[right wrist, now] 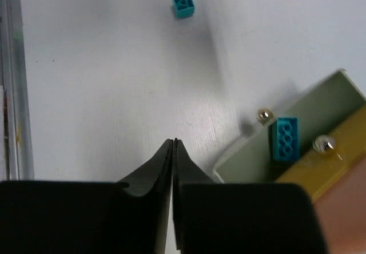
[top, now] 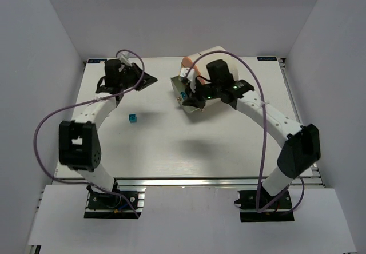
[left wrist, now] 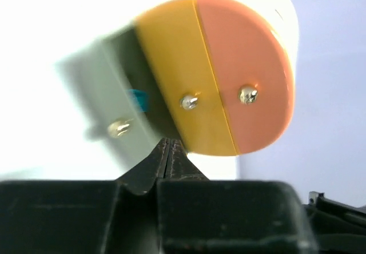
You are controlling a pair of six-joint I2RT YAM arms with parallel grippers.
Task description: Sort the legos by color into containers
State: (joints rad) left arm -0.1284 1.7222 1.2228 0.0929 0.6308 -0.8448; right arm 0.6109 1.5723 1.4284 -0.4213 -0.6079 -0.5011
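Note:
A cream-white drum container (top: 220, 59) lies on its side at the back of the table. Its end (left wrist: 229, 71) shows sage-green, yellow and orange sections, each with a brass fitting. A teal lego (right wrist: 285, 138) rests on the sage-green section (right wrist: 320, 102); the left wrist view also shows this teal lego (left wrist: 137, 99), blurred. A second, smaller teal lego (top: 132, 118) sits alone on the table, and it appears as a teal lego (right wrist: 183, 5) in the right wrist view too. My left gripper (left wrist: 167, 142) is shut and empty, pointing at the drum's end from some way off. My right gripper (right wrist: 173, 143) is shut and empty, above bare table just beside the green section.
White walls enclose the table on three sides. A metal rail (right wrist: 11, 82) runs along the table's edge. Purple cables loop from both arms, the left arm's cable (top: 43, 122) out past the table's side.

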